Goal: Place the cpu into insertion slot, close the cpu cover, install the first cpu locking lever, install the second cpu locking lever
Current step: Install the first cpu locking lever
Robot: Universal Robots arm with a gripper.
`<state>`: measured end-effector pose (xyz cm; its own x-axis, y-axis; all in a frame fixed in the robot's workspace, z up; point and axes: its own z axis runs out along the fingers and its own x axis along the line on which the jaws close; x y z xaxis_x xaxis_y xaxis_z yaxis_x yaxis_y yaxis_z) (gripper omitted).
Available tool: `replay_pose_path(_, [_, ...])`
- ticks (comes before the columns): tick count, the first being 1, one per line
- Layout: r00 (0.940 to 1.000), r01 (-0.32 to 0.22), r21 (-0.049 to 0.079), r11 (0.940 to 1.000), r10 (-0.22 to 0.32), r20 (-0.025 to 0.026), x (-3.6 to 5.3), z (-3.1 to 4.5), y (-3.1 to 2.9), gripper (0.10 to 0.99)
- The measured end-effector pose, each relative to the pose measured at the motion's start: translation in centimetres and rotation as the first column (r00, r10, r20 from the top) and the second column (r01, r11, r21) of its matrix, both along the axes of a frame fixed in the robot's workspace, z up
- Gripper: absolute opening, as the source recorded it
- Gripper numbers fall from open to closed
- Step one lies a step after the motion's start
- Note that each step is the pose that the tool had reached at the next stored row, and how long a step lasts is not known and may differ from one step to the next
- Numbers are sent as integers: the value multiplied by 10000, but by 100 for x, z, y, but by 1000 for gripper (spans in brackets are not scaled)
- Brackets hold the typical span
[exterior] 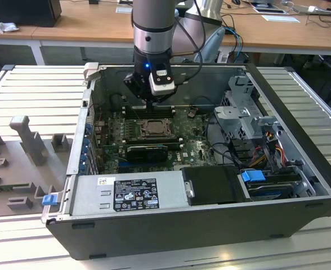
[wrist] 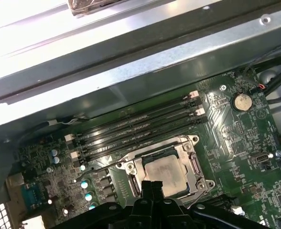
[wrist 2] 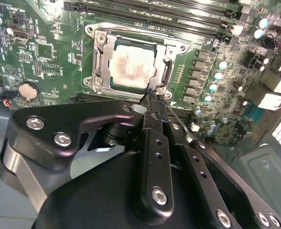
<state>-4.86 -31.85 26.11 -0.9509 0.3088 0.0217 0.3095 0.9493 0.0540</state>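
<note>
A robotics lab or workshop; an open computer case [exterior: 210,225] sits on a slatted metal bench [exterior: 36,90]; wooden desks [exterior: 86,22] with cables [exterior: 326,17] stand behind.

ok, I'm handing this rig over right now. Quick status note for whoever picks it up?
Small pale silver-beige square cpu: seated in the square dark-framed insertion slot.
Dull silver windowed cpu cover: lying flat over the chip's edges.
Gripper: shut, tips at a corner of the slot beside a thin wire locking lever. It does not grip the lever.
Done: cpu placed, cover closed.
Left: that lever looks raised, so likely unlatched. The other lever's state is unclear.
</note>
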Motion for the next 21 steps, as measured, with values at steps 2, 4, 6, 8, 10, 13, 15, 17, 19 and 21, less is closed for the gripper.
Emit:
replay_pose_path(2, [9992,-411,0,9992,411,1,0,0,0,106])
replay_pose_path(4, [9970,-776,0,9970,776,1,0,0,0,106])
replay_pose_path(6, [9944,-1056,-1,9944,1056,7,0,-1,0,106])
replay_pose_path(8, [9906,-1368,0,9906,1368,20,0,-4,0,106])
replay_pose_path(10, [9831,-1829,-5,9831,1829,38,0,-11,0,106])
replay_pose_path(13, [9708,-2397,-8,9709,2397,51,0,-22,0,106])
replay_pose_path(15, [9619,-2735,-10,9619,2735,63,-10,-27,-1,106])
replay_pose_path(17, [9613,-2753,-9,9614,2753,77,-54,-27,-1,106])
replay_pose_path(19, [9611,-2759,0,9612,2759,94,-149,-27,-1,106])
replay_pose_path(21, [9610,-2763,2,9611,2763,98,-216,-28,-1,106])
